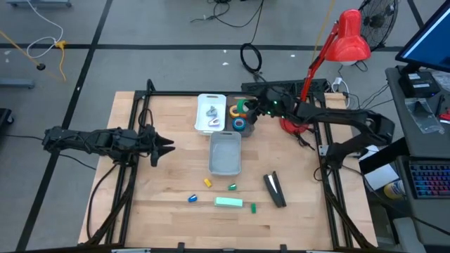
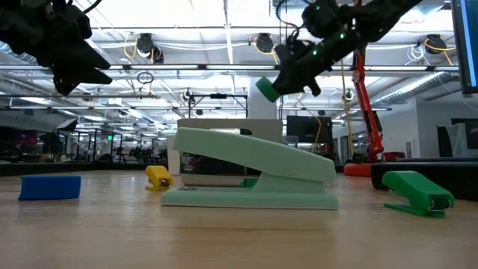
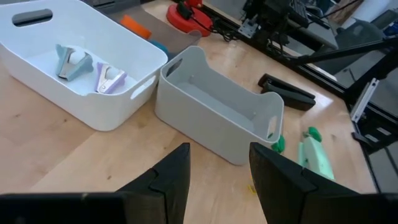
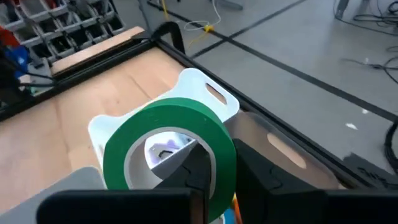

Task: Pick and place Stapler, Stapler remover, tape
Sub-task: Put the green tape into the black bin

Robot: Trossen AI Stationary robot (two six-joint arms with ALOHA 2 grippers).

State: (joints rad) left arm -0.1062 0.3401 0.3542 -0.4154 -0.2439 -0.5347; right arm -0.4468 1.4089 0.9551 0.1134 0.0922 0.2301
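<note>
My right gripper [image 4: 214,171] is shut on a green tape roll [image 4: 168,140] and holds it in the air over the far bins [image 1: 244,107]. Left of it stands a white bin [image 1: 211,112] with two staple removers [image 3: 74,62] inside. Beside that, orange [image 3: 135,26] and blue [image 1: 240,124] tape rolls lie in a dark grey tray. A mint-green stapler [image 1: 228,202] and a black stapler [image 1: 274,190] lie flat on the table's near part. My left gripper [image 3: 217,180] hovers open at the table's left, touching nothing. My right gripper pinches the green roll's ring wall [image 4: 217,155], one finger [image 4: 186,168] inside the hole and the other [image 4: 261,177] outside. The roll stands on edge between the fingers, lifted clear of the table and the bins [image 2: 265,90].
An empty grey bin [image 1: 225,153] stands mid-table in front of the white one. Small blue [image 1: 192,198], yellow [image 1: 208,183] and green [image 1: 232,187] pieces lie near the mint stapler. A red desk lamp [image 1: 348,39] rises at the far right.
</note>
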